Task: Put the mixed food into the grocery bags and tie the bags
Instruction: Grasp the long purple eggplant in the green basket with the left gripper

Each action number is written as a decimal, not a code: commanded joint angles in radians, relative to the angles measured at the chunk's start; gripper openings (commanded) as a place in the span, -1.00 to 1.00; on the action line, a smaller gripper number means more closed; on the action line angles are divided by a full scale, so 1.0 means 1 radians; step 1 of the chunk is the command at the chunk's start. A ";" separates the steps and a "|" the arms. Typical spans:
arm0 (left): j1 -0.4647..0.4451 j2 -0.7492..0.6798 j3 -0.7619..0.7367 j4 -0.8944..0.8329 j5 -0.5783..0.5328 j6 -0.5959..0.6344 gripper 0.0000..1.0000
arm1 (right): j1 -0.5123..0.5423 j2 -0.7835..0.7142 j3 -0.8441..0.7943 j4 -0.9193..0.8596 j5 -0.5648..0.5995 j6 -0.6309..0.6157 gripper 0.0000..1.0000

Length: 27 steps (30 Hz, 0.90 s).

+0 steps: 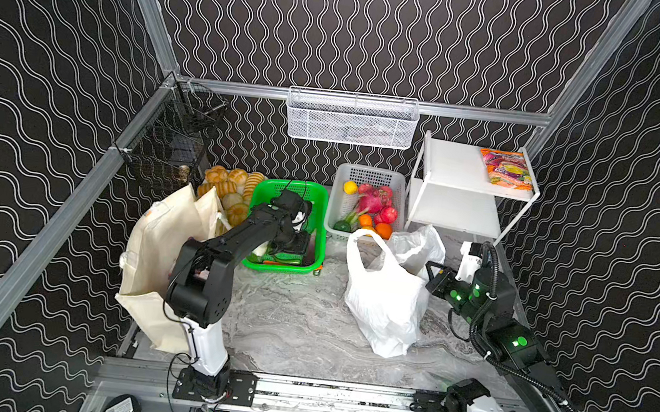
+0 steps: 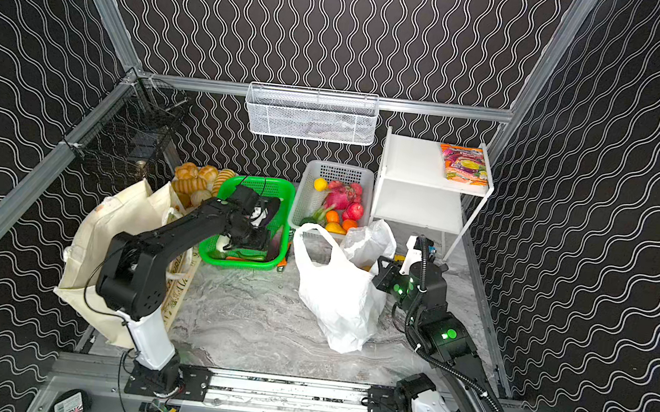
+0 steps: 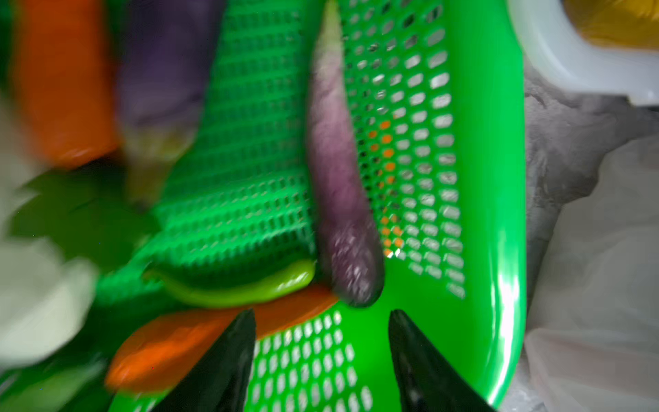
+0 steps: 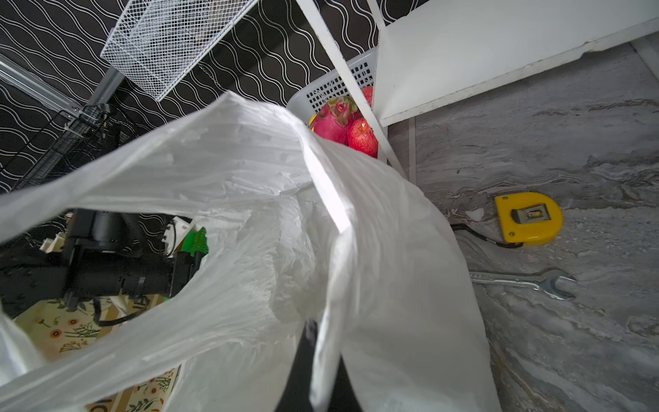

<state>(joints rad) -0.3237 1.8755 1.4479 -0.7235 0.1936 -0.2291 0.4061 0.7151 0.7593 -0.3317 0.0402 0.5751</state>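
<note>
My left gripper reaches down into the green basket, open, with only basket mesh between its fingers. Just beyond the fingertips lie a long purple vegetable, a green chilli and an orange carrot; this view is blurred. In both top views the cream canvas tote stands at the left beside that arm. The white plastic bag stands right of centre, mouth open. My right gripper is shut on the plastic bag's rim, holding it up.
A white basket of toy fruit stands behind the plastic bag, bread loaves behind the tote. At the back right a white shelf carries a snack packet. A yellow tape measure and a wrench lie on the marble.
</note>
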 commanded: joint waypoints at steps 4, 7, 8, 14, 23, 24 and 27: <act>0.003 0.191 0.197 -0.068 0.081 0.070 0.23 | 0.000 -0.008 0.007 0.017 0.019 -0.014 -1.00; 0.003 0.277 0.289 -0.108 0.046 0.091 0.18 | 0.000 -0.002 0.008 0.018 0.011 -0.007 -1.00; 0.003 0.301 0.317 -0.118 0.029 0.094 0.17 | 0.000 0.001 0.009 0.019 0.004 -0.004 -1.00; 0.003 0.390 0.400 -0.154 -0.018 0.119 0.09 | 0.000 0.009 0.018 0.017 -0.031 0.006 -1.00; 0.003 0.282 0.353 -0.157 0.028 0.158 -0.17 | 0.000 -0.005 0.014 0.021 -0.029 0.013 -1.00; 0.003 0.253 0.340 -0.152 0.021 0.157 -0.16 | 0.000 -0.006 0.012 0.023 -0.030 0.014 -1.00; 0.004 0.153 0.293 -0.129 0.018 0.172 -0.19 | 0.000 -0.001 0.007 0.035 -0.040 0.022 -1.00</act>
<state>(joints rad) -0.3214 2.0857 1.7645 -0.8688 0.1959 -0.0944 0.4061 0.7128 0.7681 -0.3302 0.0093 0.5838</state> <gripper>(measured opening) 0.409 0.050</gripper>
